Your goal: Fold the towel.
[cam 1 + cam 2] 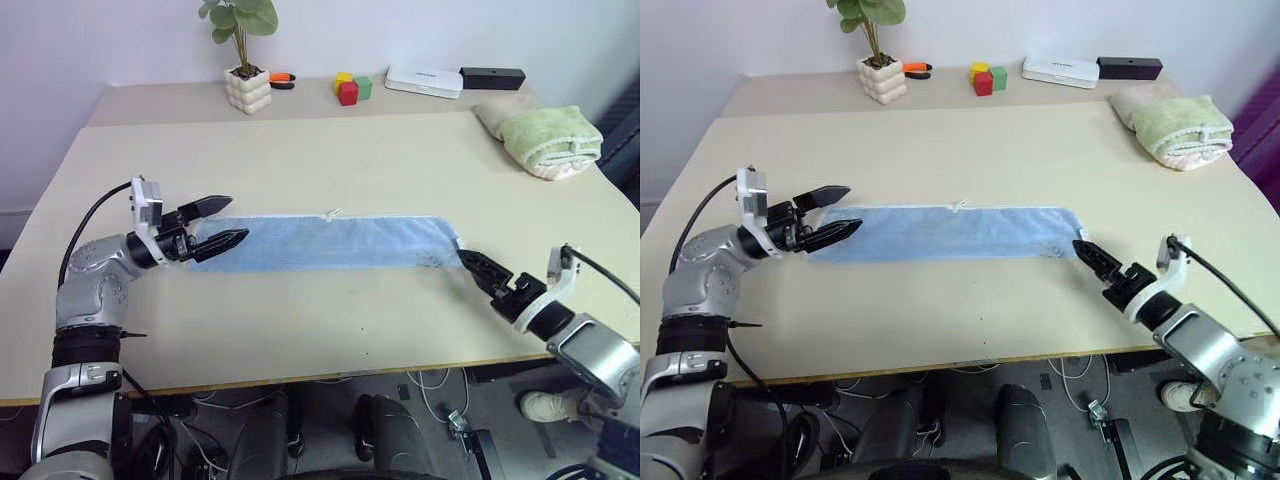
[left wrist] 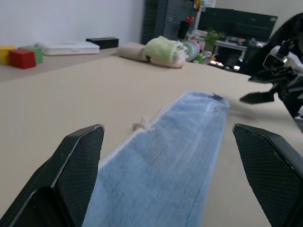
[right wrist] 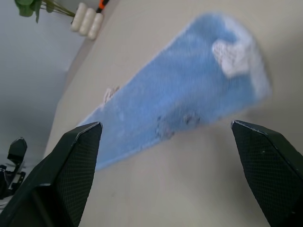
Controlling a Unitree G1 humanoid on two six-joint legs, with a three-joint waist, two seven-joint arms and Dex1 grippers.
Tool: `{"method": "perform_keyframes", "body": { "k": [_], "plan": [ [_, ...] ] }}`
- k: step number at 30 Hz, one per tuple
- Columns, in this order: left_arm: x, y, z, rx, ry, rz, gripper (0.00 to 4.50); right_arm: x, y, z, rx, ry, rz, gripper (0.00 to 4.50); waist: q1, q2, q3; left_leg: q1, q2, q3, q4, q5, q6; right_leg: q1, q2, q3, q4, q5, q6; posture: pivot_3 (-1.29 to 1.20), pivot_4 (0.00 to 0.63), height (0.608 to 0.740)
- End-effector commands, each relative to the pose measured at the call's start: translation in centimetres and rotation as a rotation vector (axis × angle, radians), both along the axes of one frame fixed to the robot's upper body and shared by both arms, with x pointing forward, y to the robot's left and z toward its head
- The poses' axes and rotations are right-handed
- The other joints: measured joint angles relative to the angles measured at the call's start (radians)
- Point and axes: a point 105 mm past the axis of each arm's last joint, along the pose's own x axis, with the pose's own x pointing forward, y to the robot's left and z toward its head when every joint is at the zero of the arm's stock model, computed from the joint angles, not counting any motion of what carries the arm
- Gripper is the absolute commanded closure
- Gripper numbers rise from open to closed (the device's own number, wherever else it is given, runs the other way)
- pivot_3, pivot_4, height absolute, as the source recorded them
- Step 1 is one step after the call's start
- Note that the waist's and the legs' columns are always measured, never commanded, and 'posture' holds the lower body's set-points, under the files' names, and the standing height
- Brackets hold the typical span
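The light blue towel (image 1: 330, 243) lies flat on the beige table (image 1: 300, 160) as a long narrow strip running left to right. Its small white loop (image 1: 332, 214) sits on the far long edge. My left gripper (image 1: 240, 218) is open and hovers just over the strip's left end, with nothing between its fingers (image 2: 78, 161). My right gripper (image 1: 468, 260) is off the strip's right end, close to the table, pointing at the corner. In the right wrist view its fingers (image 3: 71, 161) stand wide apart and open, with the towel (image 3: 189, 94) lying ahead of them.
A folded green towel on a beige rolled one (image 1: 550, 138) sits at the far right. Along the back stand a potted plant (image 1: 248, 88), an orange-handled tool (image 1: 282, 78), coloured blocks (image 1: 350, 88), a white device (image 1: 425, 80) and a black box (image 1: 492, 77).
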Motion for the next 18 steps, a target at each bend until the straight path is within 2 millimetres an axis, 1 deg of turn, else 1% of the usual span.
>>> {"method": "perform_keyframes", "body": {
  "k": [1, 4, 9, 13, 18],
  "plan": [
    [-0.7, -0.4, 1.0, 0.054, -0.064, -0.046, 0.05, 0.1, 0.2, 0.5, 0.01, -0.015, -0.036, 0.06, 0.0, 0.0, 0.0, 0.0, 0.0, 0.0, 0.0, 0.0, 0.0, 0.0, 0.001, 0.0, 0.0, 0.0, 0.0, 0.0, 0.15, 0.74],
    [-0.9, -0.5, 1.2, 0.086, -0.098, -0.052, 0.05, 0.6, -0.1, -0.1, 0.019, 0.018, -0.068, 0.06, 0.001, 0.0, 0.0, 0.0, 0.0, 0.0, 0.0, 0.0, 0.0, 0.0, 0.001, 0.0, 0.0, 0.0, 0.0, 0.0, 0.15, 0.74],
    [-1.0, -0.5, 1.2, 0.093, -0.109, -0.042, 0.05, 1.6, -0.2, -1.3, -0.018, 0.07, -0.093, 0.06, 0.002, 0.0, 0.0, -0.001, 0.0, 0.0, 0.0, 0.0, 0.0, 0.0, 0.002, 0.0, -0.001, 0.0, 0.0, 0.0, 0.15, 0.74],
    [-1.3, -0.4, 1.3, 0.092, -0.118, -0.027, 0.05, 2.8, -0.4, -1.4, -0.003, 0.073, -0.125, 0.06, 0.001, 0.0, 0.0, 0.0, 0.001, 0.0, 0.0, 0.0, 0.0, 0.0, 0.002, 0.001, -0.001, 0.0, 0.0, 0.0, 0.15, 0.74],
    [-1.5, -0.3, 1.3, 0.095, -0.129, -0.002, 0.05, 4.4, 0.3, -2.2, -0.003, 0.102, -0.139, 0.06, 0.0, -0.001, 0.0, 0.0, 0.001, 0.0, 0.0, 0.0, 0.0, 0.0, 0.002, 0.001, -0.001, 0.0, 0.0, 0.0, 0.15, 0.74]
  ]
}}
